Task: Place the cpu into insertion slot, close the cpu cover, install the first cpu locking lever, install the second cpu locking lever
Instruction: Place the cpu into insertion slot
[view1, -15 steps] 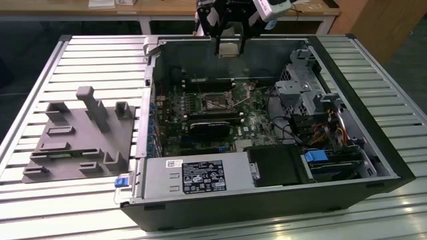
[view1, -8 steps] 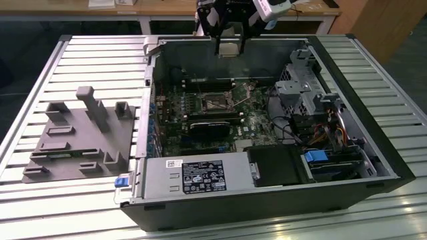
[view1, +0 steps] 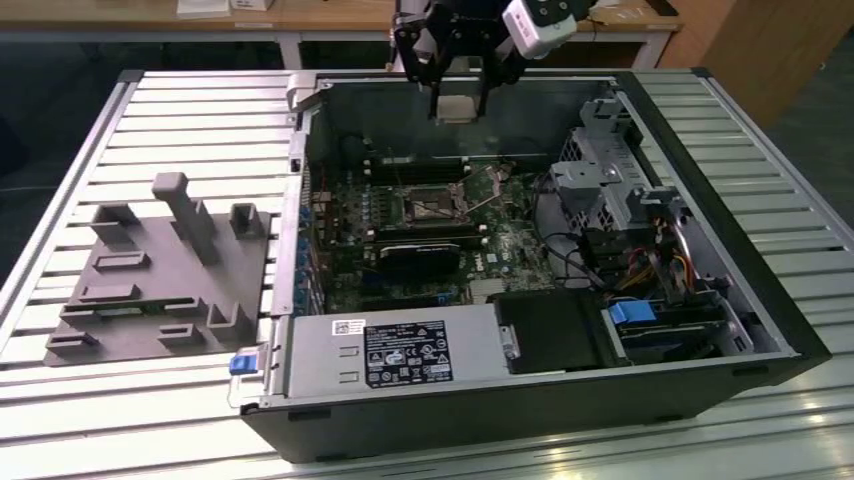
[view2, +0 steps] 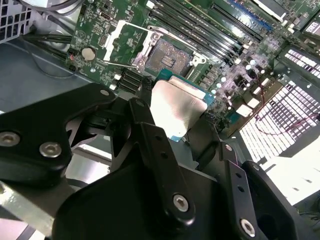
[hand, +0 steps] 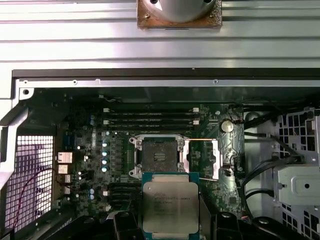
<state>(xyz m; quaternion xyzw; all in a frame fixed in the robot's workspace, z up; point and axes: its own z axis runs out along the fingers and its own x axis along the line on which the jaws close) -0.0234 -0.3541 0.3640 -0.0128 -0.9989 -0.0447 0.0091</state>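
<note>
A slatted metal table (view1: 134, 420) carries an open computer case (view1: 441, 425) and, at the exterior view's left, a grey fixture (view1: 160, 285) (possibly a parts holder) just beside it.

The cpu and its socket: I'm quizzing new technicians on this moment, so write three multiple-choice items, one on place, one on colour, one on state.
1. Where is the cpu? A in the insertion slot; B in the end effector, above the case; C lying on the motherboard.
2. The motherboard is: A green; B red; C white.
3. The cpu cover is: A shut; B swung open; C missing.
Answers: B, it hangs gripped over the board; A, green shows around the slot; B, it lies beside the bare slot.
</note>
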